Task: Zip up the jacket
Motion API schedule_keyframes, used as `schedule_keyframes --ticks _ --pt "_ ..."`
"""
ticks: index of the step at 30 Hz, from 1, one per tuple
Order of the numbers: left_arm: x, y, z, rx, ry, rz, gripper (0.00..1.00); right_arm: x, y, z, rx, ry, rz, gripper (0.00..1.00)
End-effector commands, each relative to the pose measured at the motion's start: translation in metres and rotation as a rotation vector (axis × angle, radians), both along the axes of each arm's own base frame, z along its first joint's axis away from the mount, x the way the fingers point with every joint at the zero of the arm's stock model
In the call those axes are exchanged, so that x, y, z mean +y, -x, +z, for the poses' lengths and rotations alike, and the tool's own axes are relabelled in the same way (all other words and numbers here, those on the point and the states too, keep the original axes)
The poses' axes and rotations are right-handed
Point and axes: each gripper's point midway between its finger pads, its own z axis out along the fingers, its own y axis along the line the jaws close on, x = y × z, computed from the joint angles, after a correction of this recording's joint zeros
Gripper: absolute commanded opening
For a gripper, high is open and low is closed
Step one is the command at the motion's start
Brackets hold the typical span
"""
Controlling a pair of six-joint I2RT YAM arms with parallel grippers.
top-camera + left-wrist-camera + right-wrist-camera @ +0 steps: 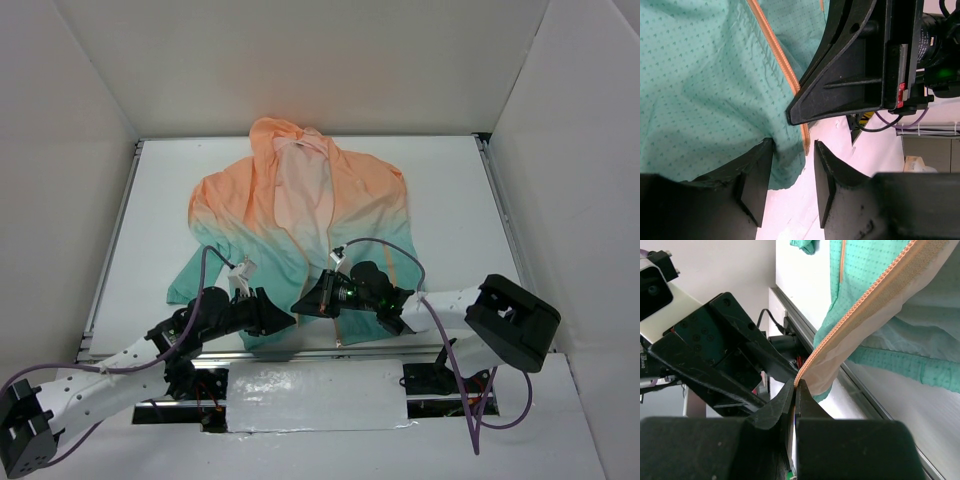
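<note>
Left side: the left tool (277, 318) sat low at the near edge of the white counter (450, 200), over the jacket's bottom hem. In the left wrist view its fingers (757, 180) stood apart. The teal hem corner lay in the gap between them and ran behind one finger. The end of the orange zipper tape (782, 65) came down just above that gap.

Centre: the jacket (260, 210) lay flat on the counter with its front open. The hood (285, 135) pointed to the far side and the hem lay nearest the arms. It was peach at the shoulders and teal below, with pale lining showing down the middle.

Right side: the right tool (796, 390) sat just beside the left one. Its fingers were pressed together on the bottom end of a zipper tape, and the pale-lined front edge was lifted and stretched away from them. Which front edge each tool met could not be told.
</note>
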Motion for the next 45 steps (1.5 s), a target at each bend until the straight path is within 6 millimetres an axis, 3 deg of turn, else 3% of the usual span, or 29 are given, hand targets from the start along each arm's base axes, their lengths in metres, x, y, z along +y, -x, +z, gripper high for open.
schedule_keyframes --ticks 1,14,19,23,25,26,27,28,29,31,38,45 --pt "-0.004 -0.003 0.013 -0.046 0.049 -0.003 0.5 0.005 0.002 0.009 -0.051 -0.041 0.027 0.0" --pt "-0.003 -0.001 0.013 -0.05 0.06 -0.001 0.24 0.006 0.002 0.004 -0.043 -0.034 0.025 0.0" --pt "-0.003 -0.001 0.012 -0.054 0.056 -0.003 0.0 0.007 0.001 0.003 -0.043 -0.033 0.029 0.0" --pt "-0.004 -0.001 0.01 -0.051 0.062 -0.004 0.0 0.008 0.002 0.008 -0.062 -0.051 0.042 0.01" --pt "-0.004 -0.001 0.008 -0.046 0.067 -0.004 0.0 0.007 0.003 0.01 -0.069 -0.06 0.046 0.1" --pt "-0.004 -0.001 0.006 -0.039 0.064 -0.002 0.0 0.006 0.004 0.01 -0.071 -0.057 0.048 0.34" --pt "-0.004 -0.001 0.005 -0.039 0.062 -0.003 0.0 0.005 0.003 0.009 -0.07 -0.053 0.044 0.49" --pt "-0.005 -0.001 0.006 -0.039 0.061 -0.005 0.0 0.003 0.002 0.011 -0.076 -0.052 0.038 0.6" --pt "-0.003 -0.001 0.003 -0.033 0.044 -0.002 0.0 -0.001 -0.001 0.007 -0.073 -0.032 0.022 0.64" --pt "-0.002 -0.003 0.005 -0.035 0.037 0.009 0.0 -0.005 -0.003 0.012 -0.105 -0.026 0.011 0.66" --pt "0.0 -0.004 0.007 -0.037 0.056 0.025 0.0 -0.022 0.004 -0.002 -0.138 0.055 0.013 0.74" --pt "-0.005 -0.002 0.016 -0.05 0.12 0.011 0.0 -0.016 0.025 0.001 -0.17 -0.042 0.142 0.6"
